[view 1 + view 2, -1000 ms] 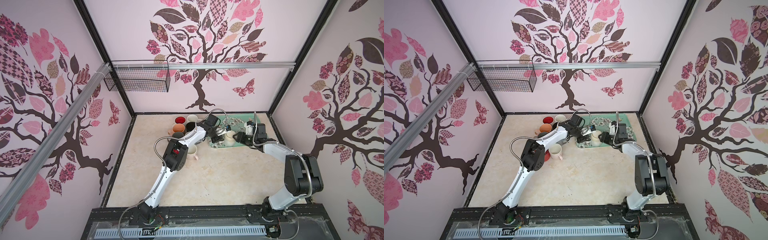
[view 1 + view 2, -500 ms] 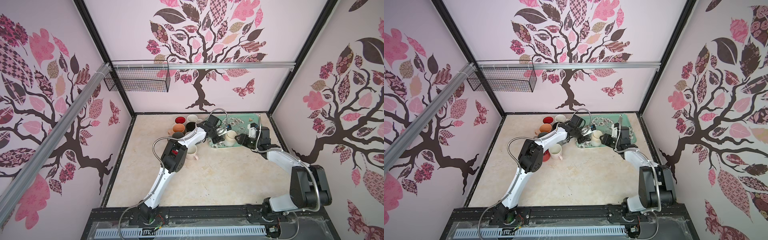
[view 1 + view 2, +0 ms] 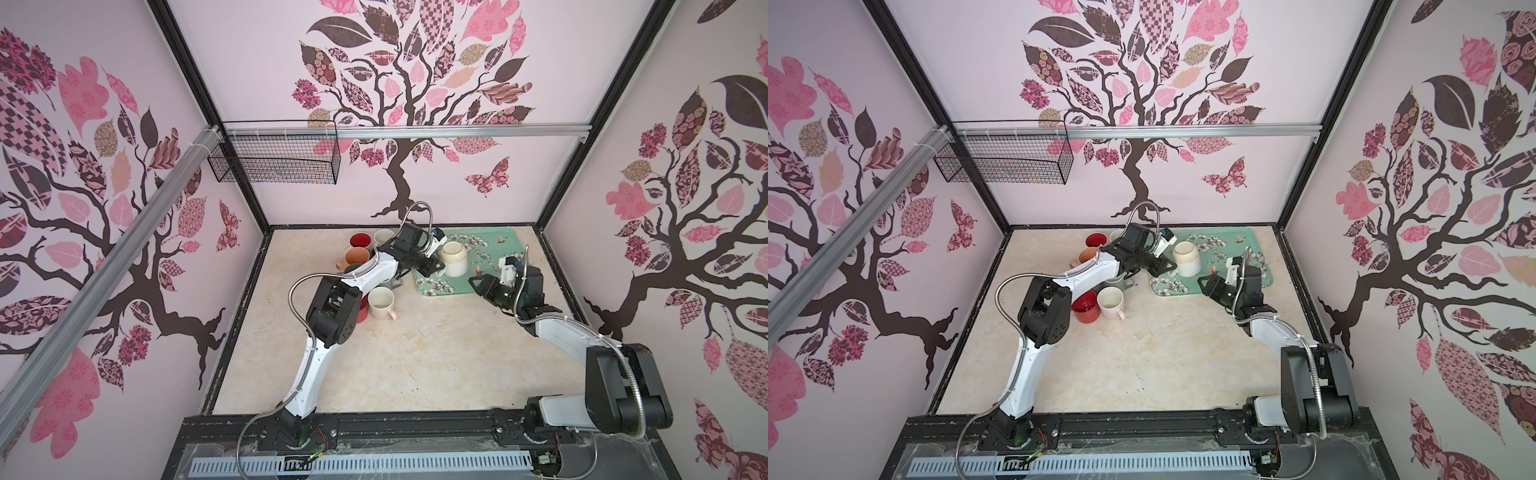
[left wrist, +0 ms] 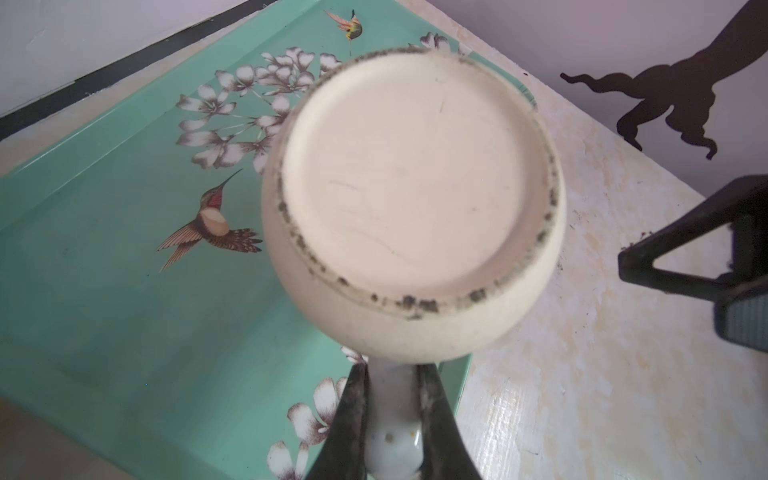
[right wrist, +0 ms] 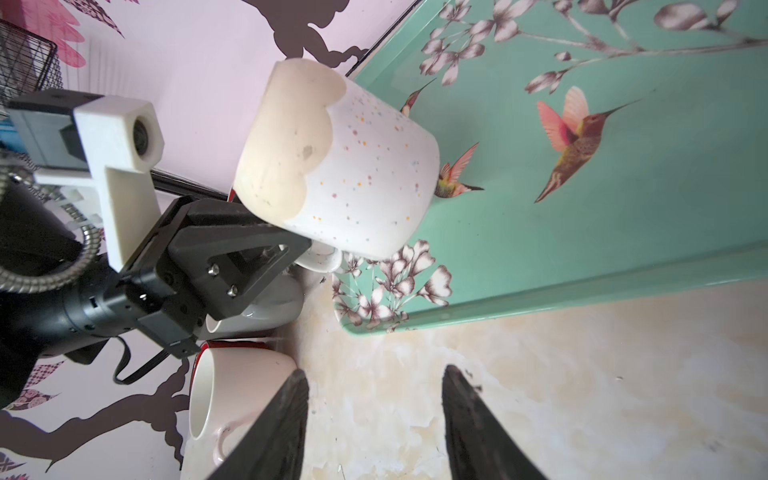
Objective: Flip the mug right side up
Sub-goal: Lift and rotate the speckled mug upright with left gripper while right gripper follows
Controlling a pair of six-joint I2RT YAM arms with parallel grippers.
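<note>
The left gripper (image 4: pixel 392 415) is pinched tight on the handle (image 4: pixel 392 444) of a cream, speckled mug (image 3: pixel 454 258). Its dark fingers (image 4: pixel 353 419) press the handle from both sides. The mug is bottom up, its scuffed base (image 4: pixel 415 187) facing the wrist camera, at the left end of a teal tray (image 3: pixel 492 246) printed with blossoms and hummingbirds, near the tray's front left corner. From the right wrist view the mug (image 5: pixel 332 166) leans, and whether its rim touches the tray (image 5: pixel 644 216) cannot be told.

The right gripper (image 5: pixel 374 372) holds nothing, its jaws spread apart, and hangs over the bare table (image 3: pixel 415 353) just off the tray's front edge. In both top views it points toward the mug (image 3: pixel 1187 259) from the right.

Off the tray's left edge, toward the table's back left, stand the other mugs (image 3: pixel 356 255), among them red, orange, white and grey ones, all mouth up. A pale pink one (image 3: pixel 381 302) sits nearest the table's front, beside the left arm's elbow.
</note>
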